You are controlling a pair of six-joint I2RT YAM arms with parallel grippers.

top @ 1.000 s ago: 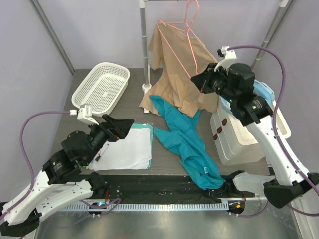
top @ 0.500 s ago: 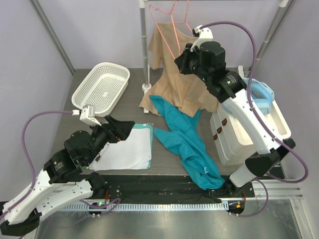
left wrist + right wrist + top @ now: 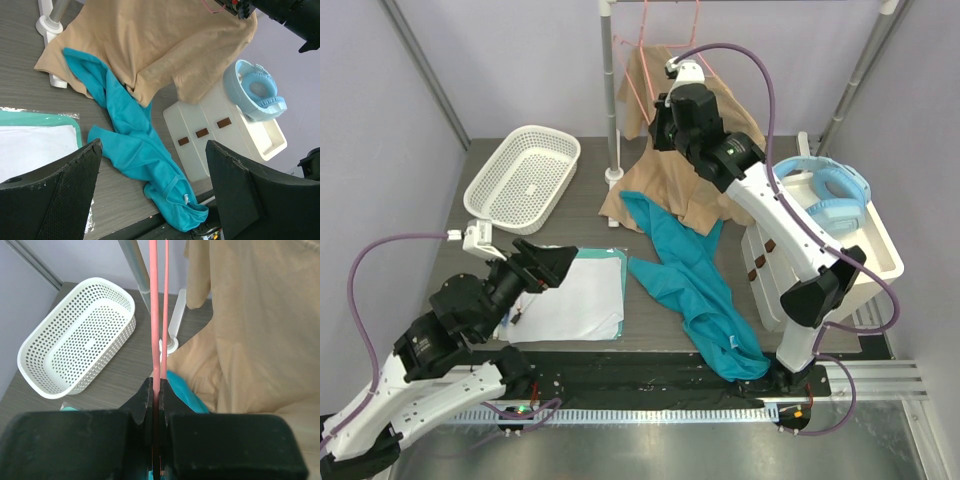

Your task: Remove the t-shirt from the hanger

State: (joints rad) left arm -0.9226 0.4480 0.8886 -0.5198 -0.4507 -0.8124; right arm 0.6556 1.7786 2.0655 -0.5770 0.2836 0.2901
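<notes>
Right pincer (image 3: 157, 390) swung from 2 to 12 o'clock, clamped on pink wire hanger (image 3: 154, 315) holding tan t-shirt (image 3: 250, 325). Left pincer (image 3: 154, 145) spread wide, 9 o'clock.

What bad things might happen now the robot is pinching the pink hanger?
The right gripper pinches only the thin wire of the hanger, so it might slip or twist. The t-shirt hangs down onto the table, touching the blue cloth, so pulling may drag that along. The hanger is close to the rack pole and could bump it.
</notes>
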